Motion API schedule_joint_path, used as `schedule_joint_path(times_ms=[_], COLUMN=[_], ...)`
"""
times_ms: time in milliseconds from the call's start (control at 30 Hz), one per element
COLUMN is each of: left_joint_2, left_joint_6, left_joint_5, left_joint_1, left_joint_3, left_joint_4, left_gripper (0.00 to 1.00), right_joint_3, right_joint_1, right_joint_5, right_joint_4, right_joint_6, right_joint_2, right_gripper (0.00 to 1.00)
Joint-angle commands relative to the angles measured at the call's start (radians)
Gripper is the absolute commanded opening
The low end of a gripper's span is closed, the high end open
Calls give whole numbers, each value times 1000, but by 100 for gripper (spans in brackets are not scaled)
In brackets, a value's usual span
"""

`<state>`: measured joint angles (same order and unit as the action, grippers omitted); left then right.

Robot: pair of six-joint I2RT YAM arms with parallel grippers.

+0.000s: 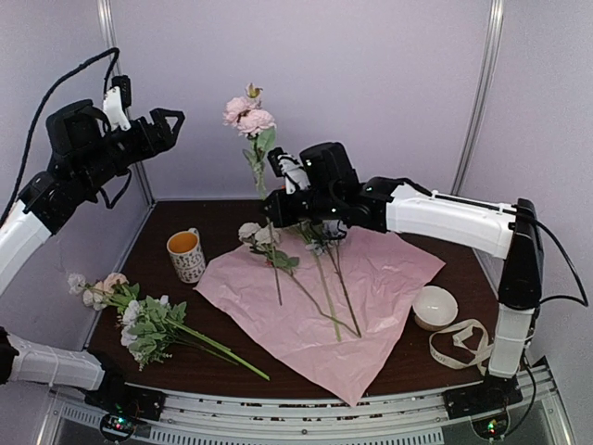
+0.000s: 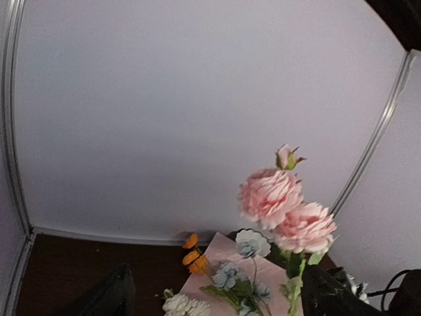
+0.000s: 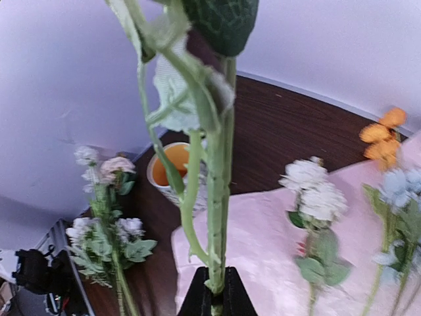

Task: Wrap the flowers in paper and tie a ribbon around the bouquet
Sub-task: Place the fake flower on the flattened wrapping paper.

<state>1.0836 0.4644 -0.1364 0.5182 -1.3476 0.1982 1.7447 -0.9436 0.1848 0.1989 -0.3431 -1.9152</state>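
right claw (image 3: pixel 212 295) pinches upright stem (image 3: pixel 218 217) | left claw (image 1: pixel 173 126) agape, high near wall (image 1: pixel 96 264)

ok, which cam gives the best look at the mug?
Top external: the mug stands whole and unobstructed left of the paper. Right wrist catches its orange inside, rim and some of its patterned outside, partly behind the held stem. Left wrist misses it.
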Motion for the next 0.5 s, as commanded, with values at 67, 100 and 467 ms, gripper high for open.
schedule_joint_path(times_ms=[67, 100, 467], left_joint_2=[70, 69, 112], left_joint_6=[18, 27, 134], left_joint_5=[-171, -156, -30], left_joint_1=[-74, -94, -371], left_joint_3=[92, 114, 348], left_joint_4=[275, 282, 351], left_gripper=[93, 94, 95], right_joint_3=[-71, -90, -137], right_joint_1=[127, 144, 235], right_joint_5=[-175, -176, -306], right_joint_4=[316, 330, 390], right_joint_6=[-52, -60, -84], right_joint_2=[35, 33, -64], right_gripper=[0, 0, 38])
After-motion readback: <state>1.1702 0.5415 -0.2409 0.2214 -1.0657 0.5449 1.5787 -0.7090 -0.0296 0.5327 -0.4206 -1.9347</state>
